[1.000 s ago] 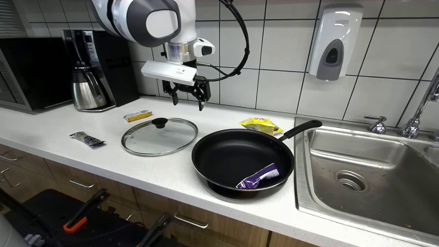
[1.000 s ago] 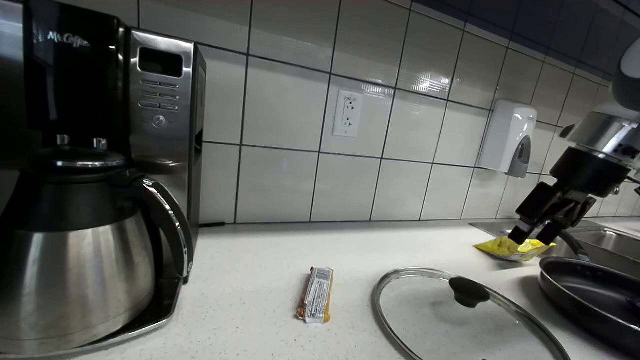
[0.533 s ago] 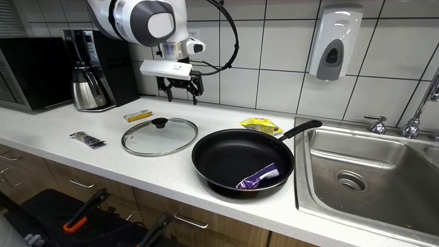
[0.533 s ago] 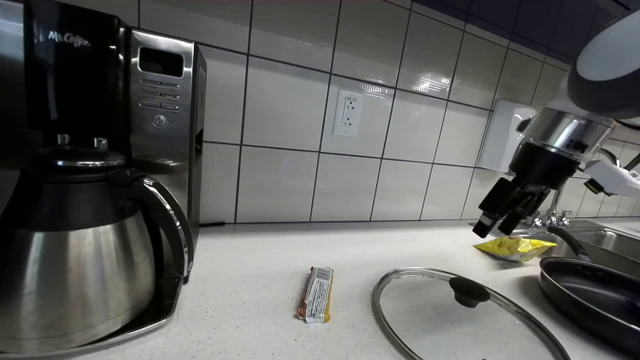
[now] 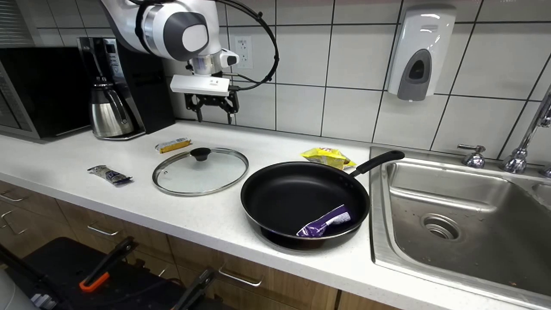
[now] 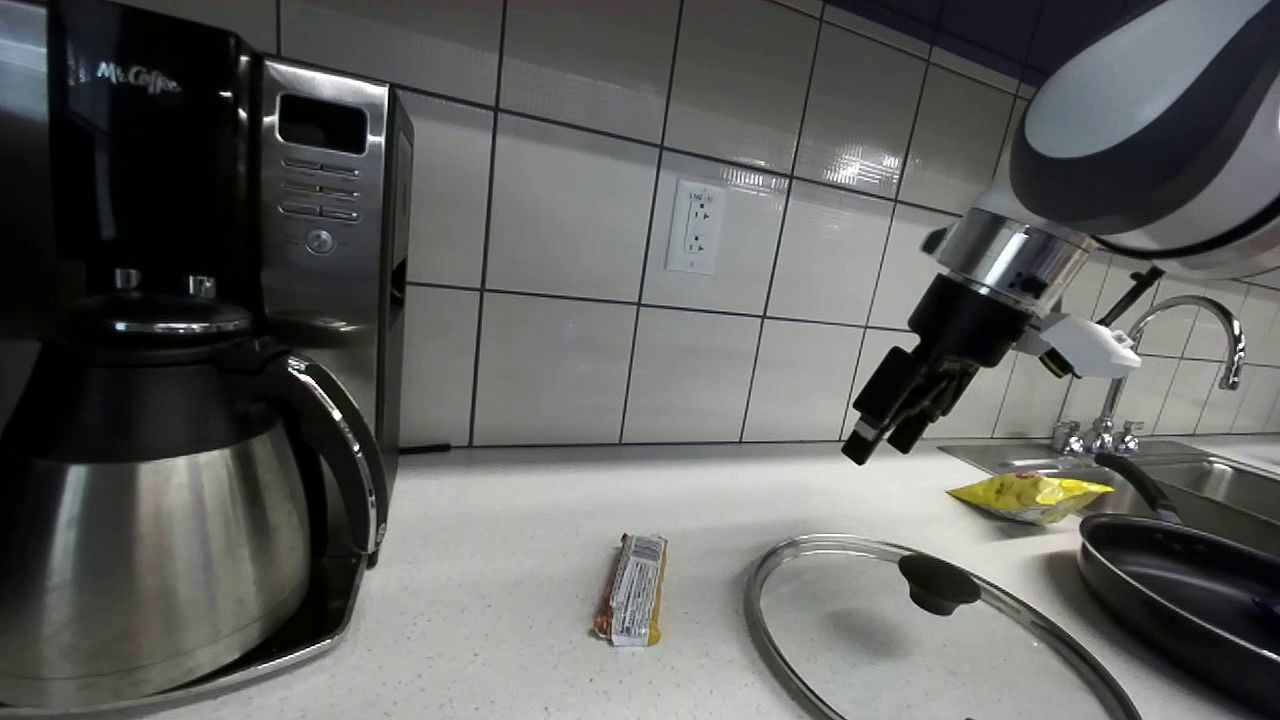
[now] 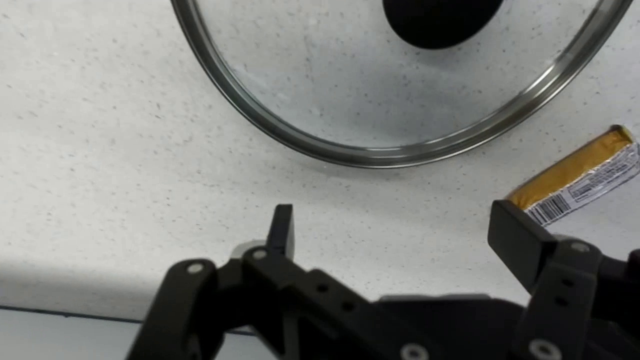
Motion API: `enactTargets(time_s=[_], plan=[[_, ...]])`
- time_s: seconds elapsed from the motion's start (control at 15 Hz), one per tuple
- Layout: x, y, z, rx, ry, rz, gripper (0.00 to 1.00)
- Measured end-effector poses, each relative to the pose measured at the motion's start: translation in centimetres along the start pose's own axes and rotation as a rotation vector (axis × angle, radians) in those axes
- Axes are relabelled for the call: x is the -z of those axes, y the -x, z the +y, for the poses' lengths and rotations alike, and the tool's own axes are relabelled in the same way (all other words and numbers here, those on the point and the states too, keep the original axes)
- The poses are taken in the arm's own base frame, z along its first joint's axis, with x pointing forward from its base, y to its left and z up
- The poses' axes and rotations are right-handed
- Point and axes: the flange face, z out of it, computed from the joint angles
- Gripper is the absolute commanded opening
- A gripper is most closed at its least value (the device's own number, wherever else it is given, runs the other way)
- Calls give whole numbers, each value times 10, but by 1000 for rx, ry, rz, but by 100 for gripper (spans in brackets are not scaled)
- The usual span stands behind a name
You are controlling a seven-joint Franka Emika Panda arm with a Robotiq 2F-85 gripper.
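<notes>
We see the fingers (image 7: 522,245) spread and empty above the desk (image 7: 125,175), and in the wrist view the yellow-wrapped bar (image 7: 582,175) lies on it right of their gap, its long axis slanting up rightward, near the glass lid (image 7: 345,95).

In an exterior view I read "Mr. Coffee" in pale letters on the coffee maker (image 6: 160,170). In my wrist view, the orange snack bar (image 7: 575,175) carries a barcode (image 7: 550,207) and fine print too blurred to make out; I can't decipher the lettering on the yellow bag (image 5: 328,158) or purple packet (image 5: 325,222) either.
</notes>
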Motion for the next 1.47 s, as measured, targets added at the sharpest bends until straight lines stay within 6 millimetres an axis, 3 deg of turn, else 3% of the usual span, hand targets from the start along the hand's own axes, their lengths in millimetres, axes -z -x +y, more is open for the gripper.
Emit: enactTargets(time_s=[0.27,0.53,0.93,1.47], plan=[[-6,-25,-36,68,-32,19,100],[-11,-37,-60,95,-59,4,100],[-34,-50,-80,114,-112,-62,100],[-80,-74,-94,131,-115,-186,100]])
